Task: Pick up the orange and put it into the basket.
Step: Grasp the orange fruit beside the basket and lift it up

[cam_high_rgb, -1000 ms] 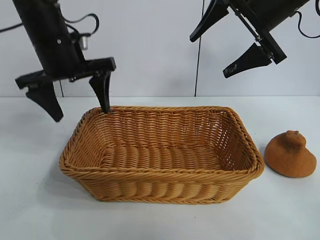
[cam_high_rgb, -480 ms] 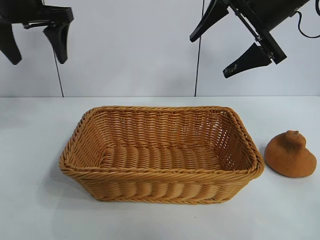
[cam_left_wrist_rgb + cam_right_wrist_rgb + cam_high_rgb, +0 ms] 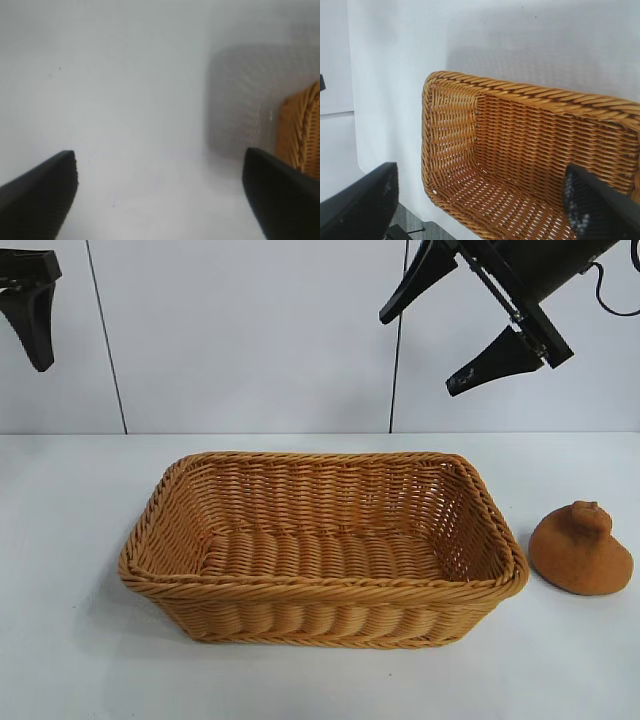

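Note:
The orange (image 3: pixel 581 550), brownish with a knobbly neck, sits on the white table just right of the basket (image 3: pixel 320 588). The large tan wicker basket stands mid-table with nothing in it. My right gripper (image 3: pixel 416 356) is open, high above the basket's far right corner and up and left of the orange. In the right wrist view its gripper (image 3: pixel 480 200) hangs over the basket's inside (image 3: pixel 530 92); the orange is out of that view. My left gripper (image 3: pixel 30 310) is at the top left edge, high up and partly out of view. In the left wrist view it (image 3: pixel 160 195) is open over bare table, with a basket corner (image 3: pixel 302 130) beside it.
The white table (image 3: pixel 70 640) runs to a pale wall with two dark vertical seams (image 3: pixel 395 390). A dark strip and a cable (image 3: pixel 405 232) show past the table's edge in the right wrist view.
My left gripper has risen from the basket's far left corner and swung up and left, now mostly out of the exterior view. The right arm, basket and orange have not moved.

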{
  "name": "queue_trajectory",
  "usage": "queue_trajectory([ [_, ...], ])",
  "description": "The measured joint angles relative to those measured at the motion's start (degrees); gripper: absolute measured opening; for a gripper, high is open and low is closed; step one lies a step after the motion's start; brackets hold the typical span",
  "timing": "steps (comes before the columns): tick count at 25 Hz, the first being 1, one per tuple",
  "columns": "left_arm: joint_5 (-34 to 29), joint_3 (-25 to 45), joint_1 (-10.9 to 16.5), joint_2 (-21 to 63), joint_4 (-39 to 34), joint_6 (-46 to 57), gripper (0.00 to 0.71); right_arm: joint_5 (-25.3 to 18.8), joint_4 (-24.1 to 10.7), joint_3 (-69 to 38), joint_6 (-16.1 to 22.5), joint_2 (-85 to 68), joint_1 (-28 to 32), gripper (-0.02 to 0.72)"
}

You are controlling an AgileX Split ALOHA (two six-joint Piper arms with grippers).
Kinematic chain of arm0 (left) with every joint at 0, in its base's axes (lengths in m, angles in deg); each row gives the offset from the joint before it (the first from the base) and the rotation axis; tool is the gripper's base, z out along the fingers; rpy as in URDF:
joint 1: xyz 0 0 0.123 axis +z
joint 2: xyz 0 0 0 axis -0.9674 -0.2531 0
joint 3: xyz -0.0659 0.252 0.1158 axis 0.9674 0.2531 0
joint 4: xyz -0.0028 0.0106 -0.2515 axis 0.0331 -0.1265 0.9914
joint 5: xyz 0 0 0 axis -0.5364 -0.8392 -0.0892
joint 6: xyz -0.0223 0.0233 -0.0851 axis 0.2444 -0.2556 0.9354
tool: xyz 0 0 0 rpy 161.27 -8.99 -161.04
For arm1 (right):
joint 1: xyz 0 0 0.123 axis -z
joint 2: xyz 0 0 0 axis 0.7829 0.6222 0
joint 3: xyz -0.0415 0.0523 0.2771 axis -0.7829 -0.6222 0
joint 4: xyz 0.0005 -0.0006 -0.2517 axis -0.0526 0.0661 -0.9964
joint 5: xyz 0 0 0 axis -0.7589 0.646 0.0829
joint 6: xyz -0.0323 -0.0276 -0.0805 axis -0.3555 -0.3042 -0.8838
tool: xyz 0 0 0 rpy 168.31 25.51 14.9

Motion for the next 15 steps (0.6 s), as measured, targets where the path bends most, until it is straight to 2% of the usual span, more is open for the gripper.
queue_trajectory([
  [5, 0.0, 13.9, 0.0, 14.0, 0.0, -1.2, 0.619, 0.0, 0.0, 0.0, 0.0, 0.0, 0.0, 0.611],
  [15, -0.1, 41.3, 0.0, 48.0, -1.1, -1.6, 0.618, 0.0, 0.0, 0.0, 0.0, 0.0, 0.0, 0.611],
])
